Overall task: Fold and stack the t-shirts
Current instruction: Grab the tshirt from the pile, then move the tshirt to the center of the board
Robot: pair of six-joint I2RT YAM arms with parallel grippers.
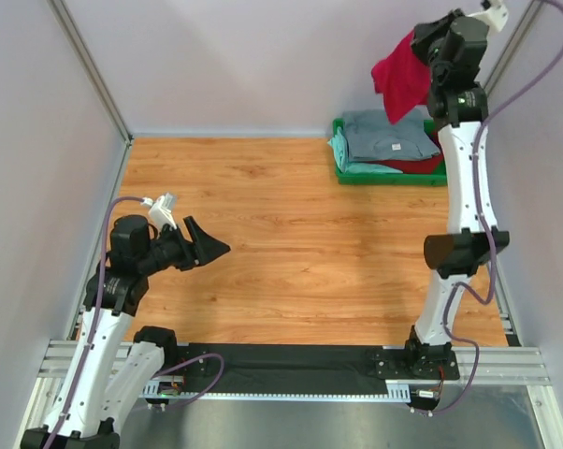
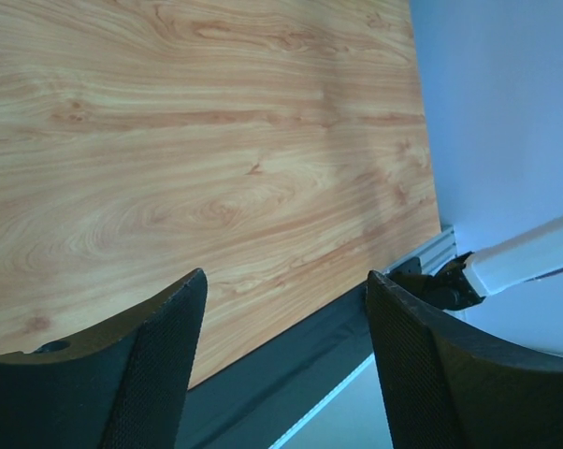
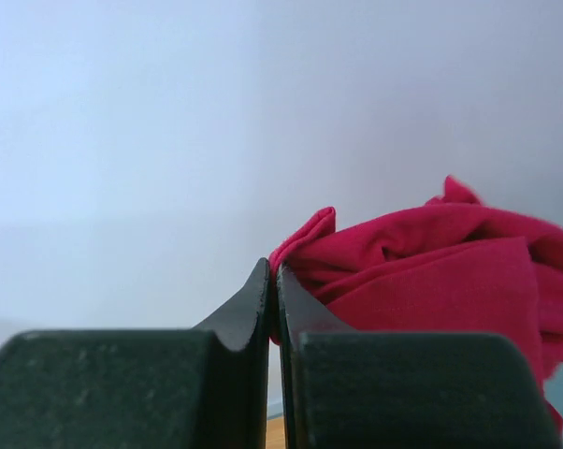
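Right jaws pinch shut on the crumpled crimson t-shirt [image 1: 400,77], dangling at one o'clock above folded grey-blue t-shirts [image 1: 384,138] in a green plastic tray [image 1: 394,179]. Left jaws gape wide, empty, over the wood-grain bench [image 1: 291,234].

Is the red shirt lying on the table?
No, the red shirt hangs in the air, pinched by the right gripper.

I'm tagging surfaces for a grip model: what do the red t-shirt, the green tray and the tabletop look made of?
The red t-shirt: soft matte knit cloth, likely cotton; it hangs in loose folds and creases. The green tray: probably rigid plastic, with a uniform bright colour and a straight rim. The tabletop: wood-grain surface with a slight sheen, possibly laminate rather than solid wood.
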